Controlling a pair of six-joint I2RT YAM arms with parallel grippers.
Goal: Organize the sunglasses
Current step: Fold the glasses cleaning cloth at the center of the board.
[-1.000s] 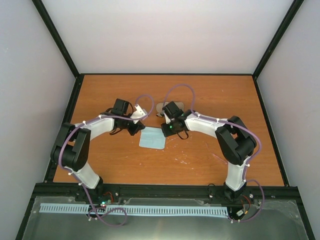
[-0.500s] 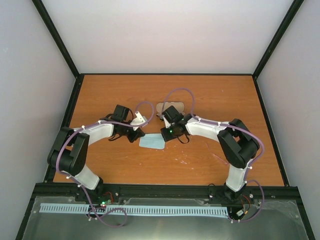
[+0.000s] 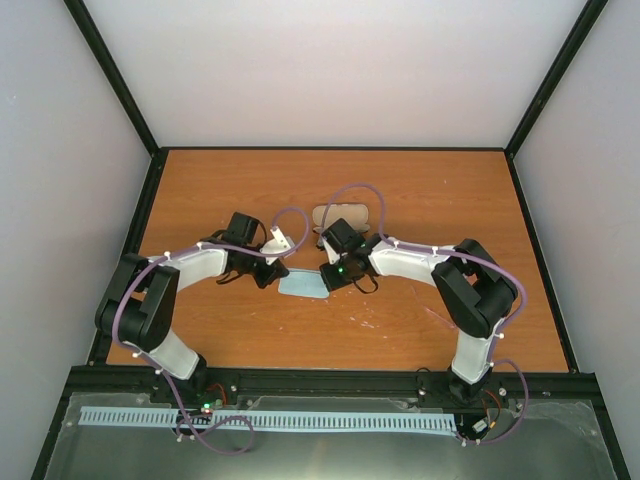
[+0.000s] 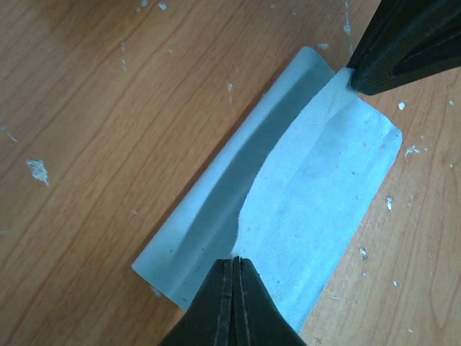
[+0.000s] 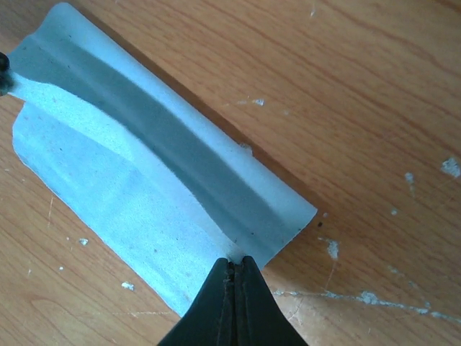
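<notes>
The pale blue cloth (image 3: 303, 285) lies mid-table, its far part folded over itself. My left gripper (image 3: 271, 276) is shut on the cloth's left edge, as the left wrist view shows (image 4: 235, 261) on the cloth (image 4: 302, 187). My right gripper (image 3: 331, 279) is shut on its right edge, as the right wrist view shows (image 5: 235, 264) on the cloth (image 5: 137, 194). The right fingers (image 4: 403, 43) show in the left wrist view. A faint pinkish mark shows on the table to the right.
The grey-tan oblong case (image 3: 346, 214) lies just behind the right gripper. The wooden table (image 3: 420, 190) is bounded by a black frame and pale walls. Both arms reach inward and nearly meet over the cloth.
Both grippers have moved toward the near side and lower, drawing the cloth's far edge with them. The cloth now looks narrower, folded over.
</notes>
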